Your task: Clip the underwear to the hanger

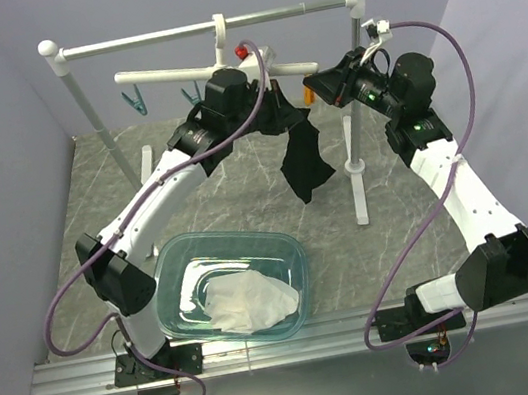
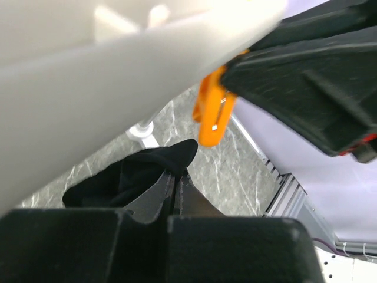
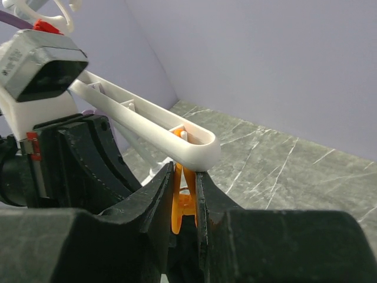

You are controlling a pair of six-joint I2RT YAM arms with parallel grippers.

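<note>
Two pincers meet at the right end of the hanger (image 1: pixel 167 74), and the coming move turns on one small gap between them.

Starting at the left, the left gripper (image 2: pixel 175 187) is pressed narrow on a corner of the underwear (image 1: pixel 303 155), with black fabric bunched over and between its tips. From that grip the garment's long axis runs downward, and the rest hangs free below the pincer. The hanger's white bar runs crosswise just above the fingers, its long axis left to right, and its hook sits on the rail of the rack (image 1: pixel 215 26).

Ahead of the left fingertips and a little above them hangs the orange peg (image 2: pixel 211 118). The raised tip of fabric is just beside the peg's lower end, off to its left, and does not look to be inside it.

Further right, the right gripper (image 3: pixel 184 177) is closed narrow around that same peg, one finger on each flank, directly under the rounded end of the bar. These views do not show whether the squeeze has parted the peg's mouth.

My judgement is that the left arm, being nearer the fabric, must carry the corner up and rightward into the peg while the right arm holds the peg. A short miss would leave the corner unclipped.
</note>
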